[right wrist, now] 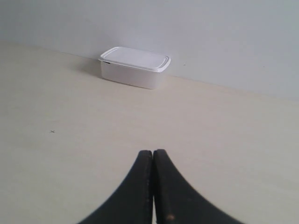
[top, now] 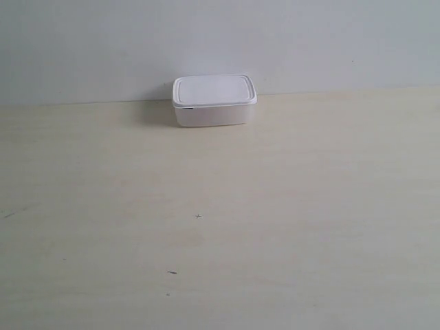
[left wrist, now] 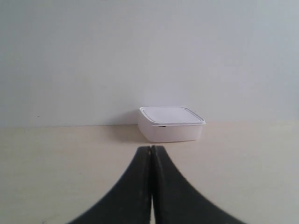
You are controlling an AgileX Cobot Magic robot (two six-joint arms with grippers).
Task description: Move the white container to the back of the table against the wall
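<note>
Table (left wrist: 60, 172), white container (left wrist: 170, 127) well apart from left pincer (left wrist: 152, 148)

The left claw (left wrist: 152, 148) has its two black curved fingers (left wrist: 133, 189) pressed together (tip against tip), and it grips nothing. The right claw (right wrist: 153, 151) is closed in the same way, its fingers also meeting.

Lidded white container (left wrist: 171, 125) on the table (left wrist: 56, 163) by the wall (left wrist: 140, 46), apart from the closed left end effector (left wrist: 152, 148).
</note>
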